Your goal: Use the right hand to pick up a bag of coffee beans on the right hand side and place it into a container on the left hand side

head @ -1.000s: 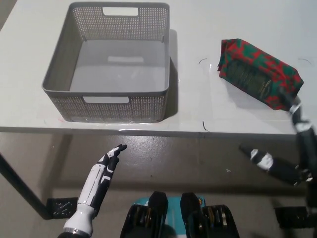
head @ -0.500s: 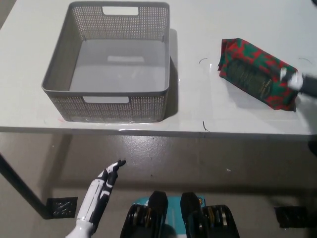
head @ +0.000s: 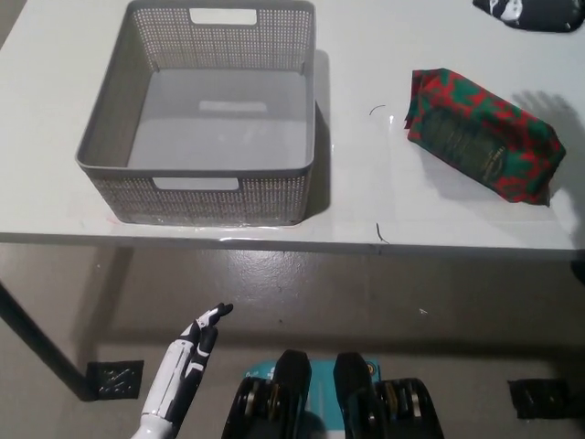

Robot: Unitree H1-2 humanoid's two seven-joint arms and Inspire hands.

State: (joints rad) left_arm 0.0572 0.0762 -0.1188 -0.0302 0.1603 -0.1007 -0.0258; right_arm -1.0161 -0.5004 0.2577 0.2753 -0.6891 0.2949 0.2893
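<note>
right hand high above, bag not yet grasped

the bag (head: 482, 135) lies flat on the table (head: 366, 55) at about 3 o'clock, its long side slanting from upper left to lower right. nothing touches it. its folded end points toward the basket, and it sits well apart from it, so there is free room on every side for a hand to come down over it.

the right hand (head: 527, 11) shows only as a dark shape at the top edge, near 1 o'clock, beyond the bag's far side. too little of it is visible, so i cannot tell whether its fingers are spread or closed. a soft shadow falls on the table by the bag's right end, which suggests the arm is up in the air above that side.

the basket (head: 119, 119) stands at about 10 o'clock, empty, mouth up, ready to take the bag from above.

the left hand (head: 192, 346) rests low at 7 o'clock, below the table edge and out of the way, fingers straight and pressed together, holding nothing.

the pick looks not yet begun; the hand likely needs to come down onto the bag's middle.
</note>
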